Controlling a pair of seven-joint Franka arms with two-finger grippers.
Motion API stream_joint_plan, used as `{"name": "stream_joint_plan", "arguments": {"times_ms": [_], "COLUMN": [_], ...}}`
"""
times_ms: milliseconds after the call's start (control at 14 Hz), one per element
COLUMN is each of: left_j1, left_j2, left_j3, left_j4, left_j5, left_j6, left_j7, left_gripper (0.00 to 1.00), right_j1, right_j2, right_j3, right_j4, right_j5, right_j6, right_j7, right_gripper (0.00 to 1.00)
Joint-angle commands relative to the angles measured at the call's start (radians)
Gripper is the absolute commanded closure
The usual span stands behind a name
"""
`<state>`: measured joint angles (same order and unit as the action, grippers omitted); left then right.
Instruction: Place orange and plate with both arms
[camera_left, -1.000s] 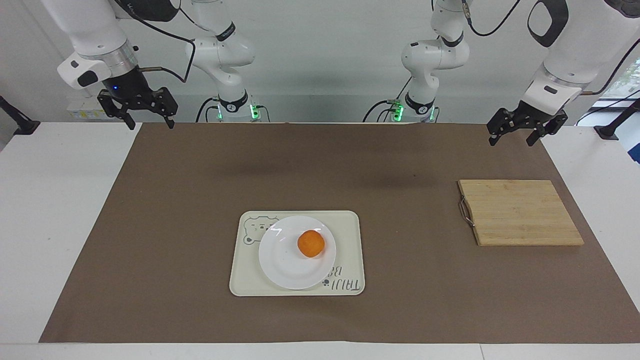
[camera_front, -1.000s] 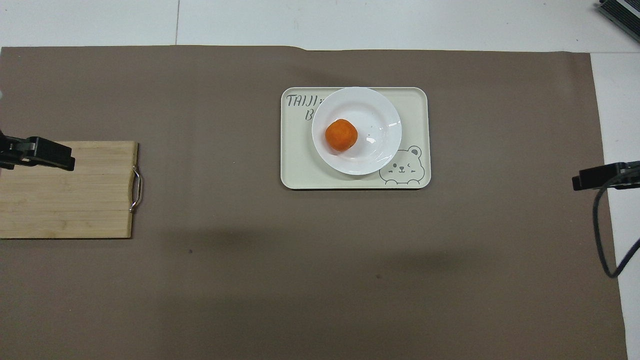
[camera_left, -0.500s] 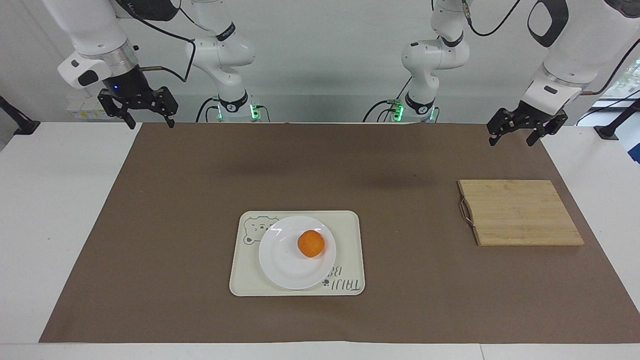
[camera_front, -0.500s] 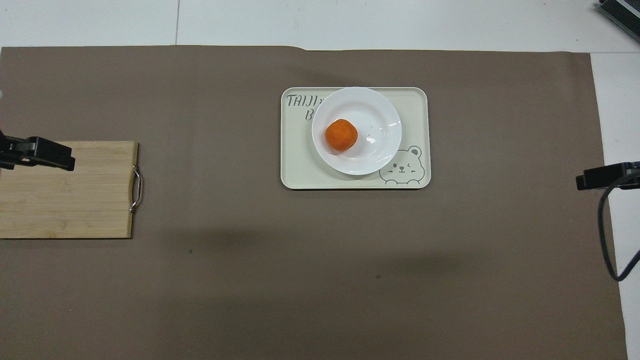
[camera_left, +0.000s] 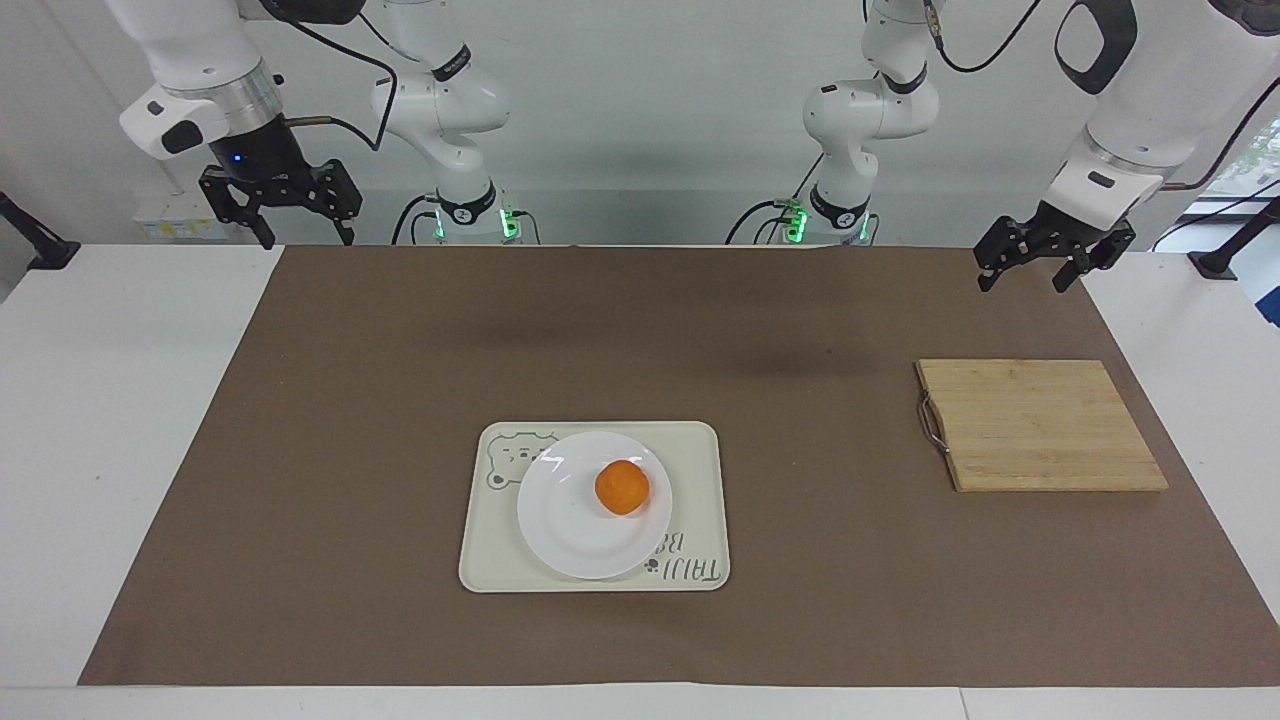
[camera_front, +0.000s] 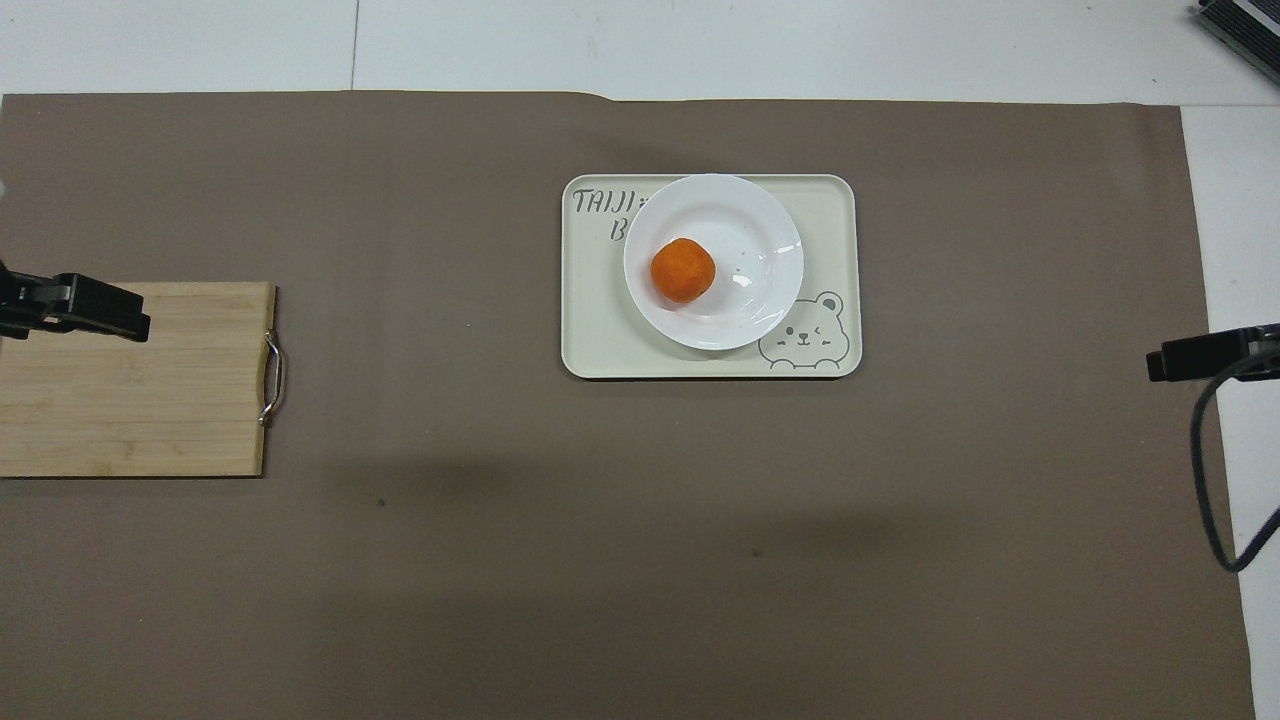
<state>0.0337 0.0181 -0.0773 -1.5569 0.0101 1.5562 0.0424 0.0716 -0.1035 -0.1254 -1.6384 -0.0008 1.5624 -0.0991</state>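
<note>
The right pincer (camera_left: 293, 205) has lifted a little and swung slightly toward the middle over the last second; it now hangs over the corner of the brown mat (camera_left: 400, 340) at the right arm's end of the surface (camera_left: 120, 420), its fingers spread and nothing between them. The left pincer (camera_left: 1035, 262) has not moved: it waits, also spread and empty, above the mat's edge at the left arm's end, with the wooden cutting board (camera_left: 1040, 425) lying farther from the robots than the spot it hangs over.

Both arms being up and clear suggests the placing is finished, or nearly so, and that the small shift is a withdrawal rather than a new reach.

The orange (camera_left: 622, 487) sits on the plate (camera_left: 560, 520), off the plate's centre toward the left arm's end. The plate rests on the cream bear tray (camera_left: 700, 450), filling most of its depth. The tray lies mid-mat, well apart from both pincers, farther from the robots than the board.

The orange is round, as is the plate, so neither has a long axis or a heading worth naming. The plate lies flat, open side up. The tray's long axis runs from one arm's end of the surface to the other.
</note>
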Motion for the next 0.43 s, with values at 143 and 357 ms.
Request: {"name": "stream_joint_plan", "arguments": {"times_ms": [143, 357], "left_j1": [0.005, 0.005], "left_j2": [-0.004, -0.004], "left_j3": [-0.004, -0.004], "left_j4": [0.001, 0.001], "left_j5": [0.013, 0.013], "left_j6": [-0.010, -0.010], "left_j7": [-0.009, -0.009], "left_gripper": [0.00, 0.00], "right_j1": [-0.010, -0.006], "right_j2": [-0.004, -0.007], "right_j3": [0.007, 0.009], "right_j4": [0.005, 0.002], "right_j5": [-0.022, -0.028], "right_j6": [-0.012, -0.018], "right_j7": [0.019, 0.019], "right_gripper": [0.00, 0.00]}}
